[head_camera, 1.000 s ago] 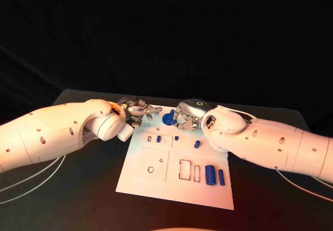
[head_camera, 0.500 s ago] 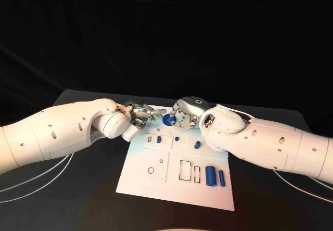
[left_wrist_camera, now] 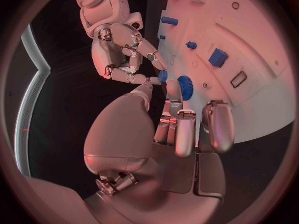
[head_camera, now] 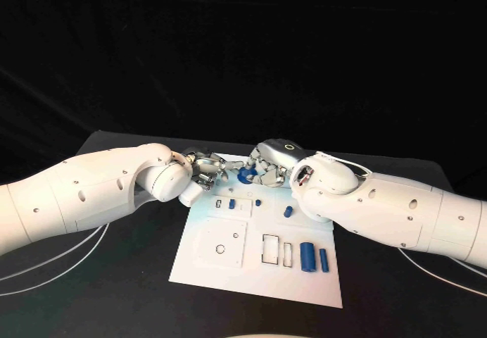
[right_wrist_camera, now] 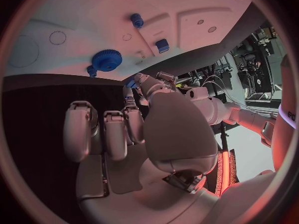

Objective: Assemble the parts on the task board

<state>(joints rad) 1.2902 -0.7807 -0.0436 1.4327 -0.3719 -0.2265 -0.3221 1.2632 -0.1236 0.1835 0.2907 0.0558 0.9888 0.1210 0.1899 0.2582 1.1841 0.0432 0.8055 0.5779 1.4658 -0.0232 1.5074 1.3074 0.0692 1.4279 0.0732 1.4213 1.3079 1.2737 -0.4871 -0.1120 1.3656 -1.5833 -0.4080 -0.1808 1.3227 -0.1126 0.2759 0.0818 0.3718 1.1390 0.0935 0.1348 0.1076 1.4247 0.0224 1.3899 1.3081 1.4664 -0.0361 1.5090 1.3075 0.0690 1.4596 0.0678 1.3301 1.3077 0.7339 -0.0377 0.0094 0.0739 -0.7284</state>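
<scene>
Now both hands have closed in at the board's point(head_camera: 254, 274) far edge — right hand point(head_camera: 266, 169) holds a small blue part out to left hand (a handover, likely), gear lying on the board near that edge.

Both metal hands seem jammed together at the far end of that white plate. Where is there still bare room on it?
The task board is bare along its near edge, below the rectangular cutouts and two blue bars. The far end is crowded: left hand, right hand and blue gear meet there.
</scene>
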